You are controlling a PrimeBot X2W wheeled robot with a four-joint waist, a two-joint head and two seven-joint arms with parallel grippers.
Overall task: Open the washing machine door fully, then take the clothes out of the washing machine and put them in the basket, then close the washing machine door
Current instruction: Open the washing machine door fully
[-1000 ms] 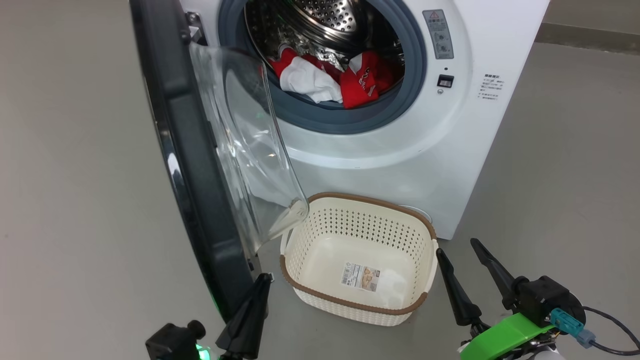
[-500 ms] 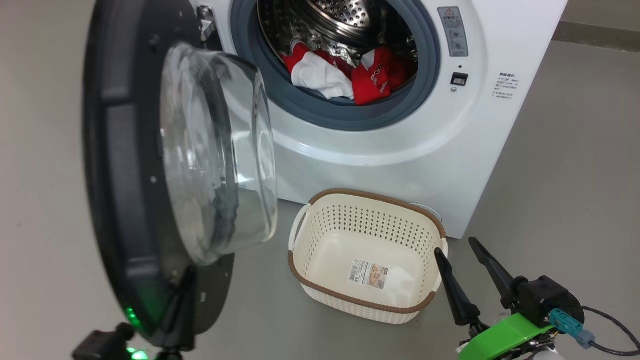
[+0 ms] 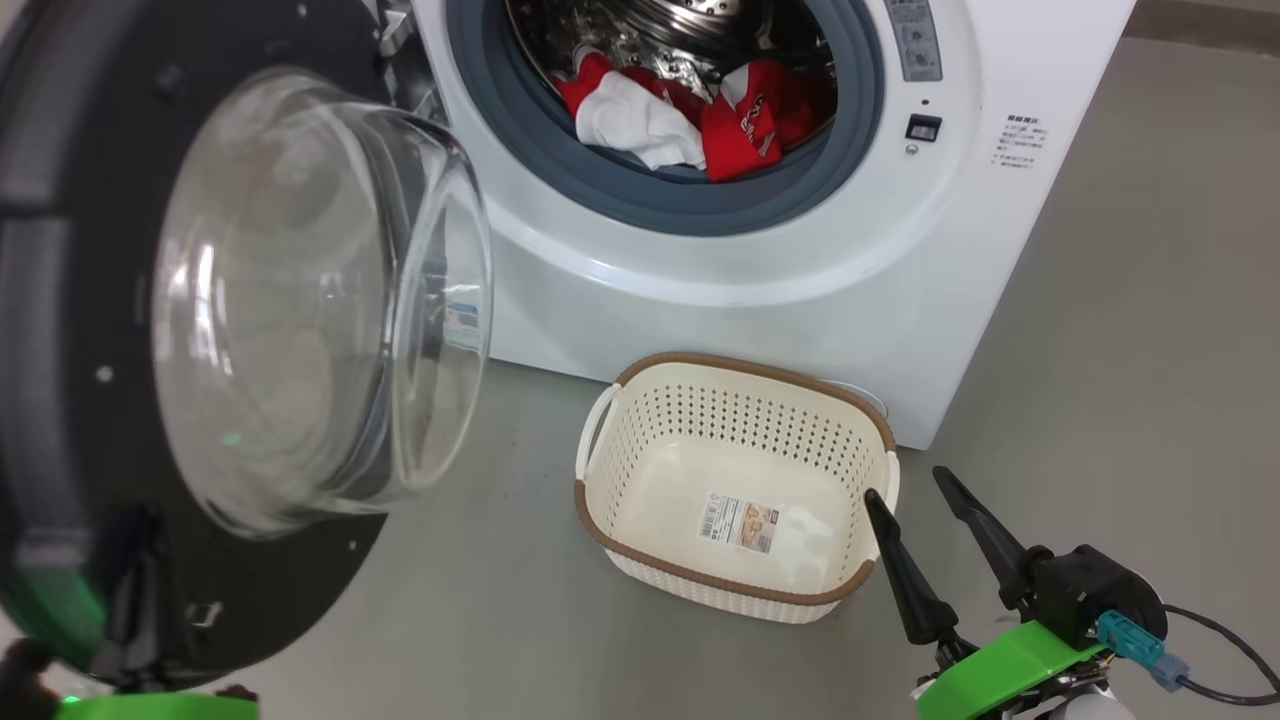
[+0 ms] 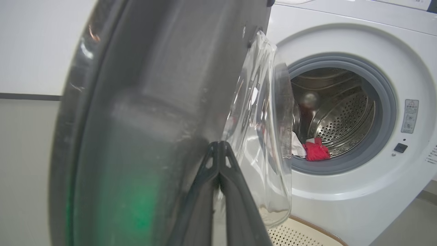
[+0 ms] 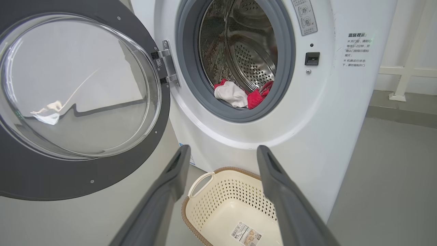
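My left gripper [image 4: 218, 147], fingers pressed together, points at the dark rim of the washing machine door [image 3: 60, 300], swung wide. My right gripper [image 3: 905, 485], fingers spread, is just beside the basket [image 3: 740, 365]. The clothes [image 3: 680, 120] lie inside the washing machine [image 3: 800, 300].

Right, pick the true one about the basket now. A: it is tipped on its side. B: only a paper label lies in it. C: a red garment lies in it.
B: the basket stands upright with just the label on its bottom, and the clothes are inside the washing machine.
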